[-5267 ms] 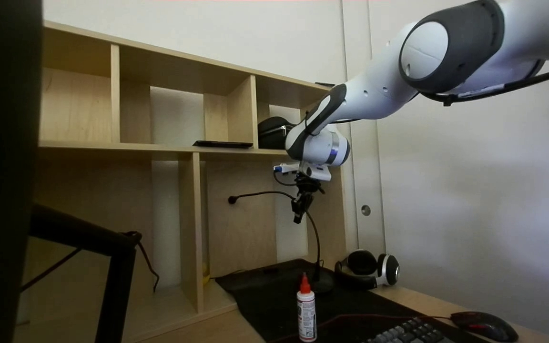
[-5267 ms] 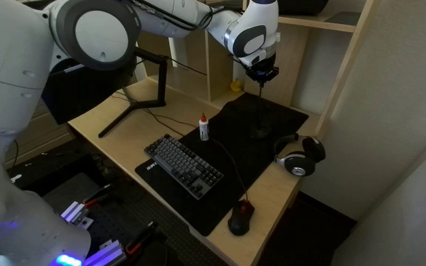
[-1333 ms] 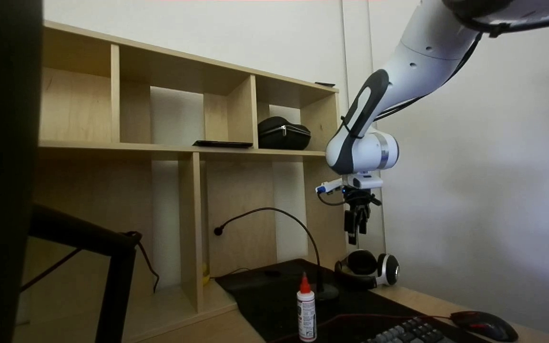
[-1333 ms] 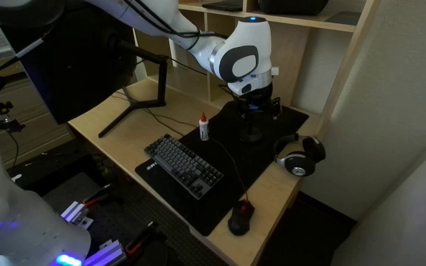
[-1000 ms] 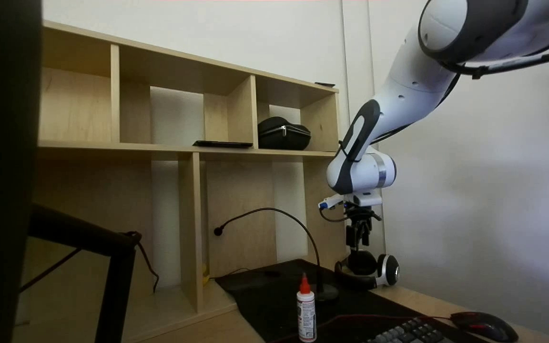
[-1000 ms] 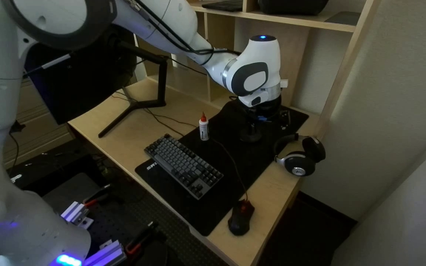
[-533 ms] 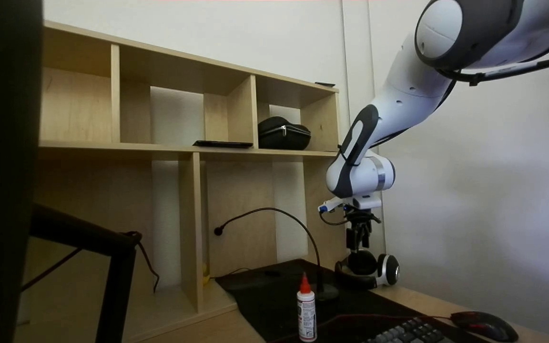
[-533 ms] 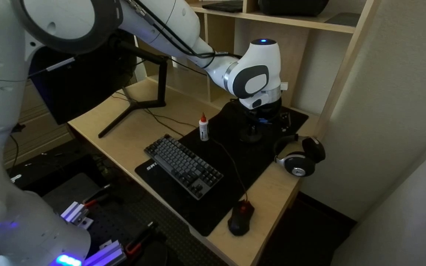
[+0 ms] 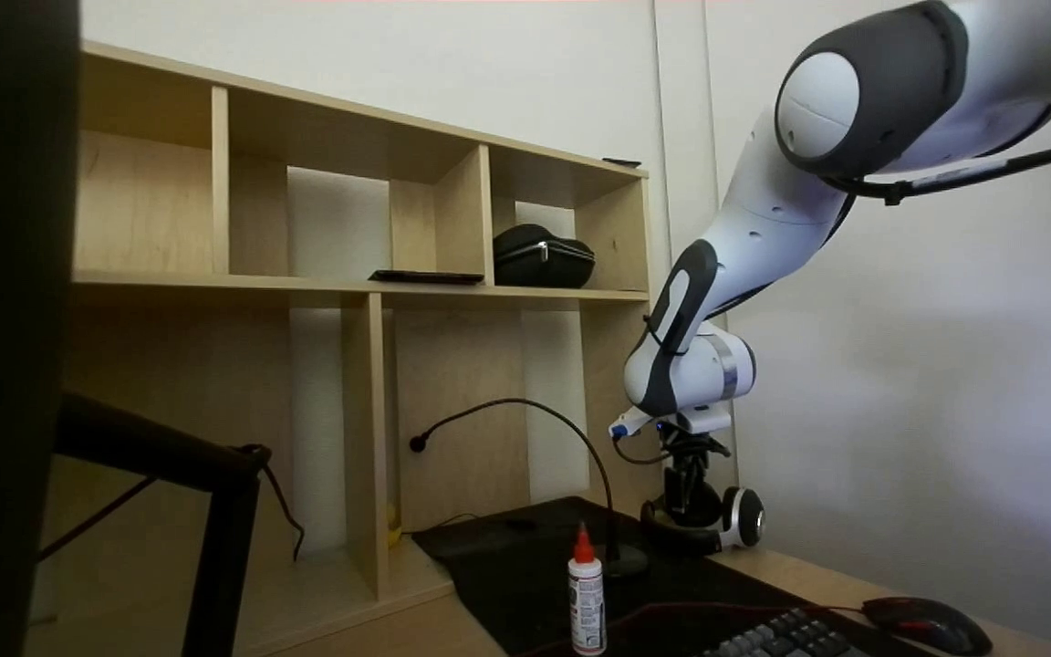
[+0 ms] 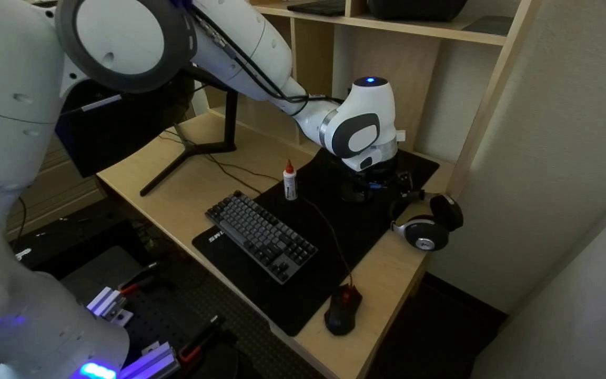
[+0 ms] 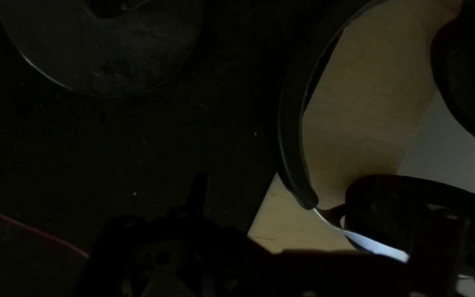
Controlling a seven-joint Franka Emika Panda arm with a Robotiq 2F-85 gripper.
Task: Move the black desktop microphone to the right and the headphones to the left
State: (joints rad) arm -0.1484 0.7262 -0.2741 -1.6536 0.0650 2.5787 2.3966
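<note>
Two main things, counting first: seeing one black gooseneck microphone (image 9: 624,559) standing upright on the black desk mat (image 10: 303,301), rising from a round base and arching to a small head, and one pair of black over-ear headphones (image 10: 425,233), two cups and one headband, lying across the mat's edge onto the bare wooden desk (image 10: 382,266) and reaching its rim. Counting one Robotiq gripper (image 9: 684,498) on one white arm (image 10: 369,108), hanging low just beside the headphones with two fingers spread well apart, mat and wood visible between; being unable to tell contact from clearance there. Adding one white bottle with a red cap (image 10: 290,187) standing upright on the mat, one dark keyboard (image 10: 261,236) lying partly on it, one corded mouse (image 10: 343,311) resting on wood just beside it, and one black monitor (image 10: 121,126), turned back-on, mounted on one splayed stand (image 10: 230,118). Higher up, finding one black zipped case (image 9: 546,260) and one flat dark slab (image 9: 425,276) occupying neighbouring compartments of one pale wooden shelf unit (image 9: 363,456). Looking at the desk surface next: showing light, grained wood, crossed at a slant by the mat. Beyond, meeting plain off-white walls (image 9: 909,392) and a dark floor (image 10: 434,326) sinking into shadow.
</note>
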